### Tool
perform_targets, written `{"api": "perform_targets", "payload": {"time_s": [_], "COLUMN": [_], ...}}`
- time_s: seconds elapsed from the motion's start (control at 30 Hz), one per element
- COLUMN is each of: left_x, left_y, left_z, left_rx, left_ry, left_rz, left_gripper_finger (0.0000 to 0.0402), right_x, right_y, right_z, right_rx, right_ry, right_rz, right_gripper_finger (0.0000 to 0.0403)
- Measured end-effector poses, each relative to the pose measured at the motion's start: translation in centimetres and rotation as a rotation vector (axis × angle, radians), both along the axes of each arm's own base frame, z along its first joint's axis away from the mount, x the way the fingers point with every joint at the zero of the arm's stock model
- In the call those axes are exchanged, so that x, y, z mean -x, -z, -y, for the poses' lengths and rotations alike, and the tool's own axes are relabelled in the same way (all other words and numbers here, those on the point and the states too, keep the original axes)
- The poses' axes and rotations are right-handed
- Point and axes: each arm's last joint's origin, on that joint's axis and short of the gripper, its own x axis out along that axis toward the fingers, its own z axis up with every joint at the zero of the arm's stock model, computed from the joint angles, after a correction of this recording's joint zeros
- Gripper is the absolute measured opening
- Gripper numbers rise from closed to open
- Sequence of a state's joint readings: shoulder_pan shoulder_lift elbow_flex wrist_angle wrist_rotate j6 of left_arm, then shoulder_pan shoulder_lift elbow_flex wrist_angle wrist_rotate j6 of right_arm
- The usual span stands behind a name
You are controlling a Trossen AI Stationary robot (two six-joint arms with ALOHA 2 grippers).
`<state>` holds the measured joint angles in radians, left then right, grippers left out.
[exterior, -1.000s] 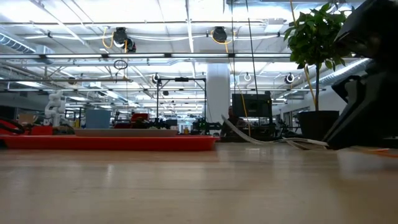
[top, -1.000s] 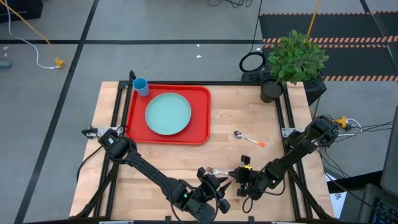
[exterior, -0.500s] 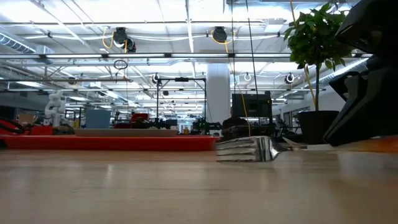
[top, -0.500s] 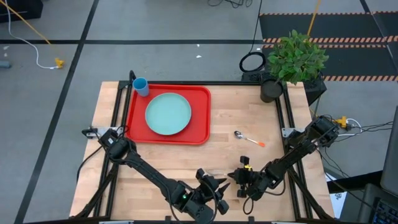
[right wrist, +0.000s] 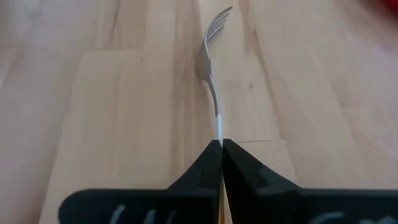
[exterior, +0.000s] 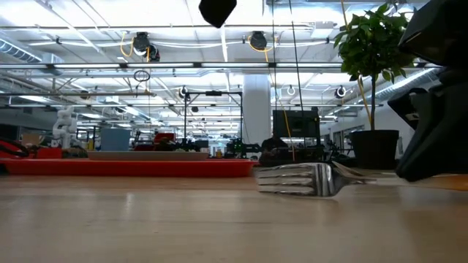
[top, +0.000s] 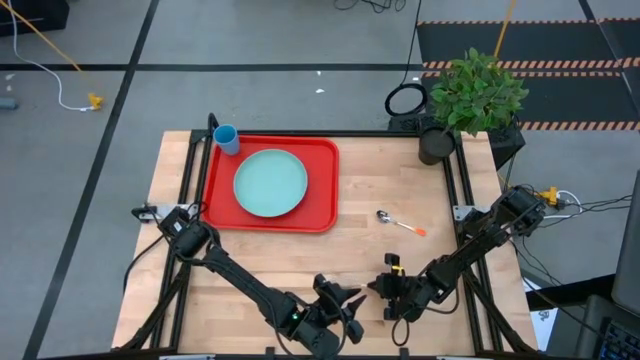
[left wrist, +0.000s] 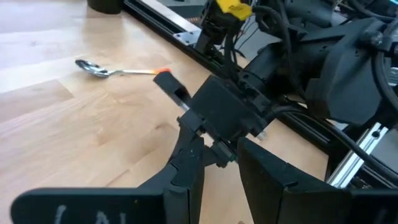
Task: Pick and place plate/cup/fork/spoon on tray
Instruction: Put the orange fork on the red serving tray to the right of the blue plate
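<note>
Near table edge, right gripper (right wrist: 221,149): fingers were pressed together on the fork (right wrist: 212,56), gripped at the handle end; the tines were pointed away from the wrist and were seen low over the wood in the right wrist view.
Fork position: it was located near the front edge of the table (top: 380,190), between the two grippers in the high view; in the low view the tines (exterior: 296,177) were seen at table-top level (contact with the wood could not be confirmed).
Left gripper (top: 345,300): it was positioned just beside the right gripper at the front of the table; its fingers (left wrist: 180,171) were spread apart, with nothing held between them.
Spoon (top: 399,222): it was laid flat on the bare wood, to the right of the tray and well apart from both grippers; the bowl was turned toward the tray, the orange handle away from it.
Tray (top: 320,215): it was placed on the left half of the table, toward the far edge.
Plate (top: 270,182): it was seated on the tray, near its centre.
Cup (top: 226,138): it was stood upright at the far left corner of the tray, just beside the plate.
Plant (top: 475,95): a potted plant was stood at the far right corner of the table.
</note>
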<state>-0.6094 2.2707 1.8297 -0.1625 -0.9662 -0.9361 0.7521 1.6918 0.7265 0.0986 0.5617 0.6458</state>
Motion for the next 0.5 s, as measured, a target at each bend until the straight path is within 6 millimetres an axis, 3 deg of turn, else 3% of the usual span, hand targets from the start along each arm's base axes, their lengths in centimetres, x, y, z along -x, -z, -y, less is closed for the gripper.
{"api": "perform_targets", "payload": {"time_s": [0.37,0.5], "left_x": [-0.23,-0.23], "left_y": [-0.44,-0.45], "left_z": [0.16,0.16], "left_rx": [-0.020,-0.019], "left_ry": [0.019,0.019], "left_rz": [0.024,0.026], "left_gripper_finger": [0.0097,0.0097], "right_x": [0.11,0.19], "right_y": [0.06,0.16], "right_z": [-0.13,-0.04], "right_rx": [-0.010,0.009], "right_ry": [-0.037,-0.049], "right_rz": [-0.027,-0.035], "right_gripper_finger": [0.0085,0.0097]}}
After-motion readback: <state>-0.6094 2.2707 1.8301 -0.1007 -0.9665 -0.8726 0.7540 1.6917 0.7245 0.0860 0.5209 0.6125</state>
